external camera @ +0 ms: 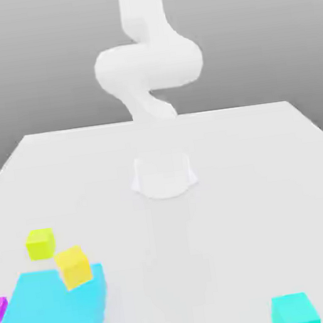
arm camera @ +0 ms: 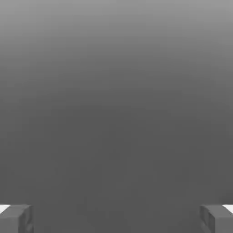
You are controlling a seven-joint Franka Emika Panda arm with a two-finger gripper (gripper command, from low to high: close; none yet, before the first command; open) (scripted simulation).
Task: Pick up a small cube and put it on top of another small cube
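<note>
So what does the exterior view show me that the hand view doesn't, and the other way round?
From the exterior view: the white table, the robot's arm, a lime cube, an orange-yellow cube, a larger turquoise cube, a flat blue block and a bit of something magenta at the exterior view's left edge.

From the hand view: the gripper close up, jaws wide apart with nothing between them.

Common to both: some part of the robot, against a plain grey backdrop.
</note>
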